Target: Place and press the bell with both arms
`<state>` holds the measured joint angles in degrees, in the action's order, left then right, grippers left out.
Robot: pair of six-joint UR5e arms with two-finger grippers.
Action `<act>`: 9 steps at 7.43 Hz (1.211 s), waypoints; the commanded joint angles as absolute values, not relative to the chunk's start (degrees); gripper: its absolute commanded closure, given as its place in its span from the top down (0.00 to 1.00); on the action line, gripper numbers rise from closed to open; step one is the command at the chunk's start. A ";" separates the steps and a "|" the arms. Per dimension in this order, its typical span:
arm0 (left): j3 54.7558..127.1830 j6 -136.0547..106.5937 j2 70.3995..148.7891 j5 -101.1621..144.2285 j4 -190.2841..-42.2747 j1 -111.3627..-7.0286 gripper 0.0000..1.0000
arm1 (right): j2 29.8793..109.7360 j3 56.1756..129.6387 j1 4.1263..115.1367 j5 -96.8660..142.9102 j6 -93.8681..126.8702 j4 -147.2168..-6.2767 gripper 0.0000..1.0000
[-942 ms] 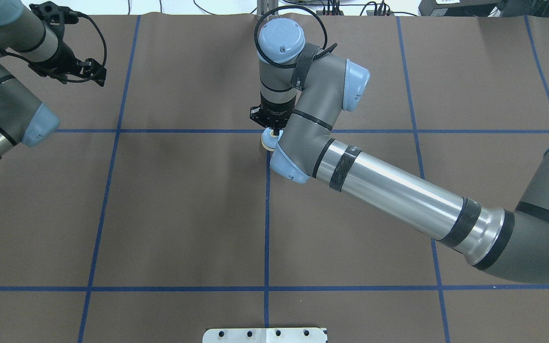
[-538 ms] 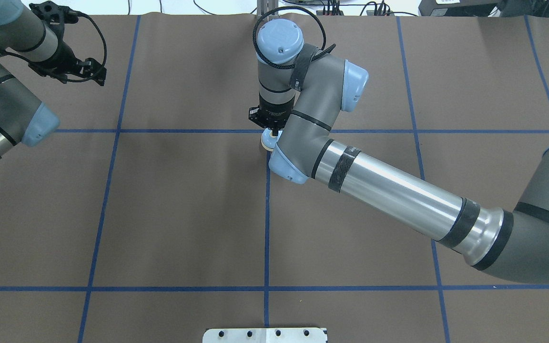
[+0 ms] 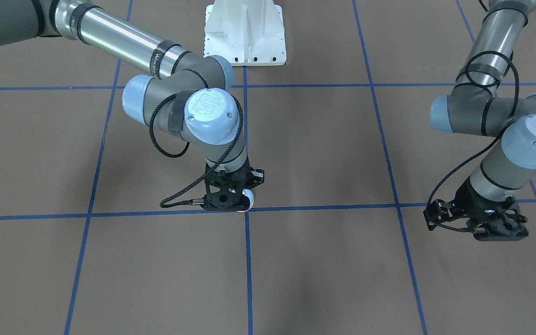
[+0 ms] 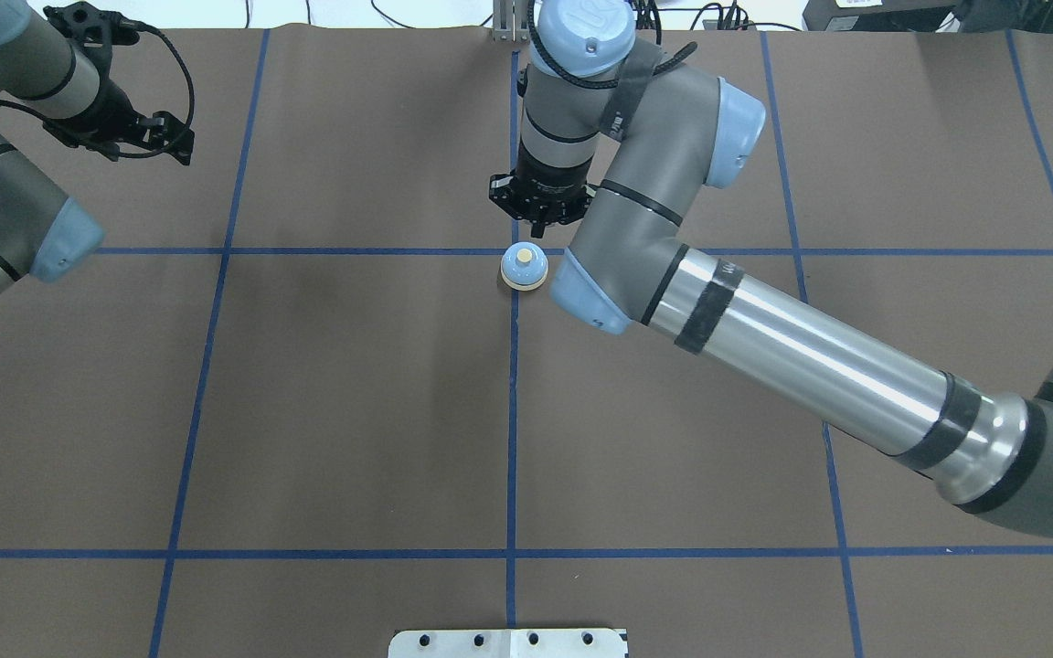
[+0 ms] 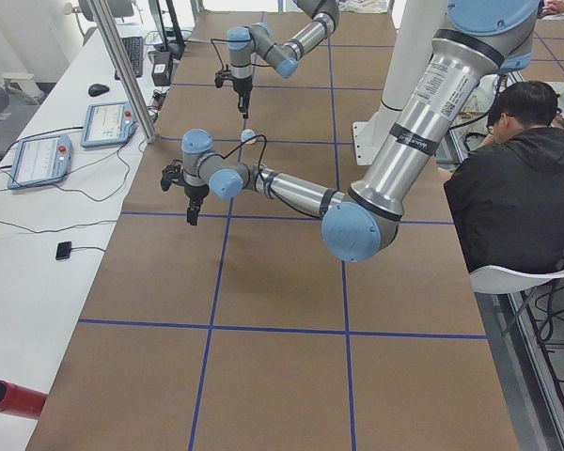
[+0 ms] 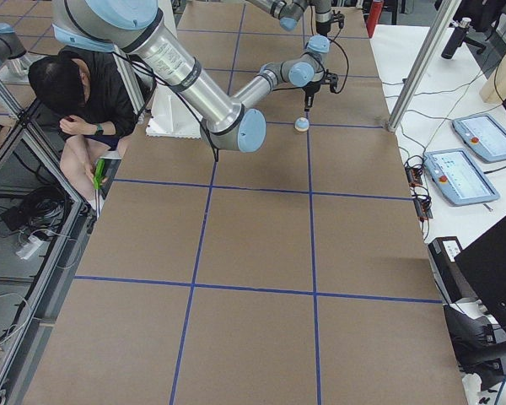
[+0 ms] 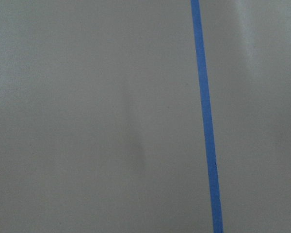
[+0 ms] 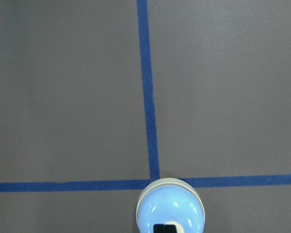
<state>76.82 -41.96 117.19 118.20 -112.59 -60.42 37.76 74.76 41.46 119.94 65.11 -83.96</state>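
Observation:
The bell (image 4: pixel 524 267), a light blue dome with a cream button, stands free on the brown table where two blue tape lines cross. It also shows in the front view (image 3: pixel 248 200) and at the bottom of the right wrist view (image 8: pixel 170 209). My right gripper (image 4: pixel 537 222) hangs above it, just to its far side, and is not touching it. Its fingertips look closed together and hold nothing. My left gripper (image 4: pixel 181 139) hovers far off at the table's far left, open and empty. In the front view it (image 3: pixel 498 229) is at the right.
The white pedestal base (image 3: pixel 245 33) stands at the robot's side of the table. Blue tape lines (image 4: pixel 512 411) divide the brown table cover into squares. In the side views a seated person (image 5: pixel 508 178) and tablets (image 5: pixel 39 158) are beside the table.
My right gripper has lifted straight up off the bell, so the whole bell now shows. My left gripper has shifted slightly to the left.

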 commanded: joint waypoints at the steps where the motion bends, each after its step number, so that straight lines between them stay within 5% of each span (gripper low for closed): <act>1: 80.93 -37.92 111.91 118.30 -112.41 -62.57 1.00 | 49.34 88.36 45.42 122.16 64.08 -86.12 1.00; 4: 83.83 -22.63 103.22 118.30 -110.30 -67.57 1.00 | 62.81 100.69 52.71 122.26 42.46 -97.70 1.00; 9: 88.41 -5.28 88.53 128.58 -109.34 -87.77 1.00 | 86.26 105.30 72.63 130.84 9.06 -97.56 1.00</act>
<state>87.49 -7.92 91.48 127.49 -110.06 -82.80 79.93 105.07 65.97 126.88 20.30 -97.48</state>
